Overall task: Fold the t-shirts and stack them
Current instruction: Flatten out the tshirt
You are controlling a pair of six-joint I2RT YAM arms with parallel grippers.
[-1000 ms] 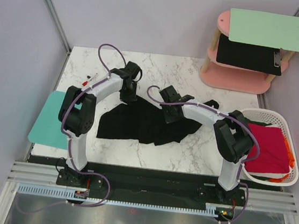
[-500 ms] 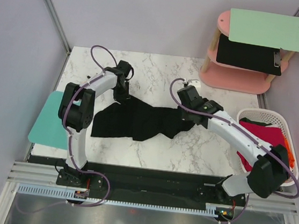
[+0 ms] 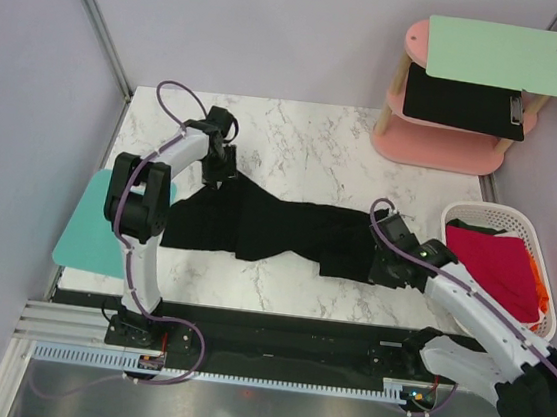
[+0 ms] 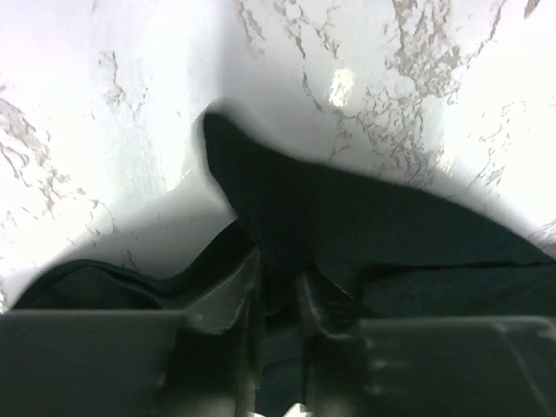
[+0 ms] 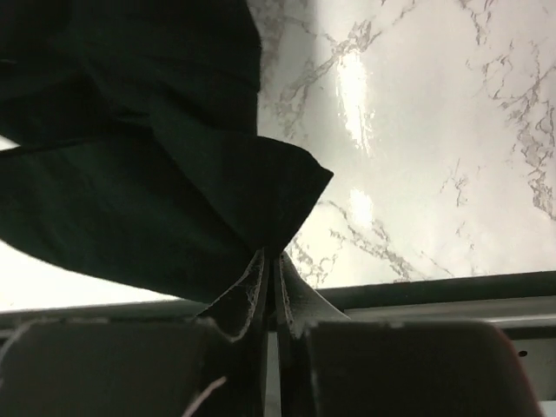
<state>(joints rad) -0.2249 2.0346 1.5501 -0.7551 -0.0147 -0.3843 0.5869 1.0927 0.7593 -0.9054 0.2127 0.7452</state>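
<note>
Black t-shirt [image 3: 276, 230] stretched across the bench [image 3: 315, 152]
Left hand [image 3: 219, 173] is letting go of its ten-o'clock corner; right hand [image 3: 380, 264] pinches its four-o'clock end.

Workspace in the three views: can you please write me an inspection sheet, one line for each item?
Surface: white marble table; no spill seen.
Job's things: black t-shirt stretched out, unfolded, between both grippers; red t-shirt and orange fabric in the white basket.
Clutter: teal cutting board at the table's left edge.
Grippers: left gripper opening on the black t-shirt; right gripper shut on its other end.
Cables: purple cables run along both arms, looping near each wrist.
Surroundings: pink shelf holding a mint board and a black clipboard; grey walls.
</note>
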